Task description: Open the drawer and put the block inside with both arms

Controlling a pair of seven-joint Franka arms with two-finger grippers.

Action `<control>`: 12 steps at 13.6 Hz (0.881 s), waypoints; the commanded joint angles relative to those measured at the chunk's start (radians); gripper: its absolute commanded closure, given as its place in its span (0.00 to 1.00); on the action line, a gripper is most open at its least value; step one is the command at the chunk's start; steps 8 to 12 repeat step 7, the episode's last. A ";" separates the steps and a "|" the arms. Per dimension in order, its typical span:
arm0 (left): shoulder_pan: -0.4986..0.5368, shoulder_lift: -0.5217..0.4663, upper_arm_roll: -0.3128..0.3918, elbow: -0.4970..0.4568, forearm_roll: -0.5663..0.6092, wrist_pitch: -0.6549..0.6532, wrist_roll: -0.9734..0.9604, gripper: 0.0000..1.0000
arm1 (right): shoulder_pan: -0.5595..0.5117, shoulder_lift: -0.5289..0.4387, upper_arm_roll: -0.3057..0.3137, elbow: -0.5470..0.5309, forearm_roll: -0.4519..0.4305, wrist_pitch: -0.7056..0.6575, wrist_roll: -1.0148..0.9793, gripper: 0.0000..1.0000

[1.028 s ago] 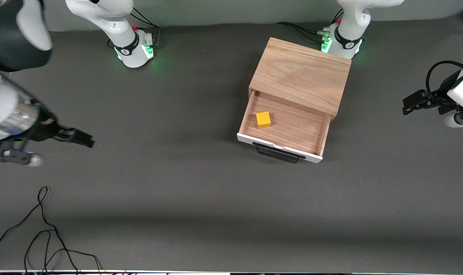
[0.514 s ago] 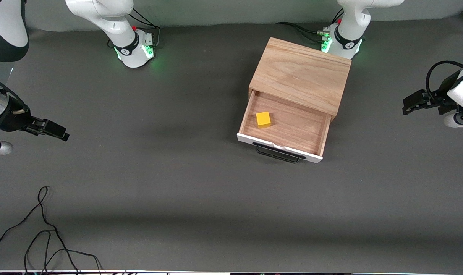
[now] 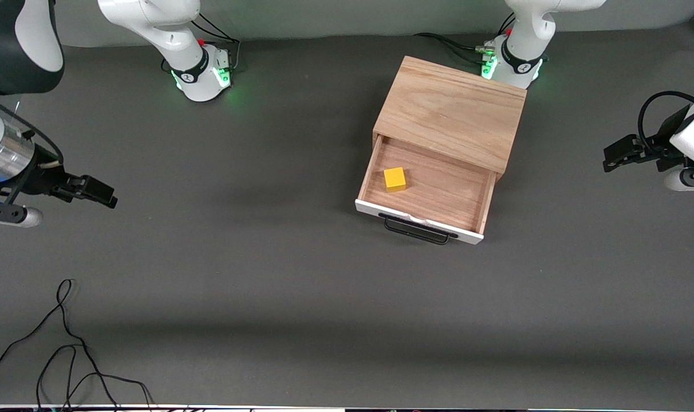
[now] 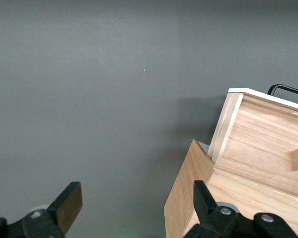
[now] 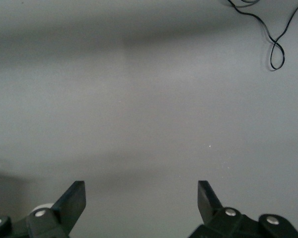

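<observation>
Your yellow block (image 3: 394,178) sat in the open drawer (image 3: 433,197), nine o'clock corner. Left gripper (image 3: 609,160) and right gripper (image 3: 107,198) hovered over table (image 3: 267,274) ends, jaws spread.

Robotics lab bench. Dark grey matte table (image 3: 267,274), plain grey backdrop along frame top. Two white arms on green-lit bases: right arm base (image 3: 201,74) upper left, left arm base (image 3: 510,63) upper right. Loose black cable (image 3: 66,343) lower left.
</observation>
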 commanded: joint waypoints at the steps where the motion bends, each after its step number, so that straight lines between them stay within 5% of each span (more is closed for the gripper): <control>1: -0.017 -0.010 0.015 0.001 0.003 -0.018 0.013 0.00 | 0.007 -0.039 -0.014 -0.033 0.018 0.018 -0.111 0.00; 12: -0.019 -0.010 0.015 -0.003 0.003 -0.018 0.012 0.00 | 0.007 -0.025 -0.023 -0.005 0.010 -0.002 -0.117 0.00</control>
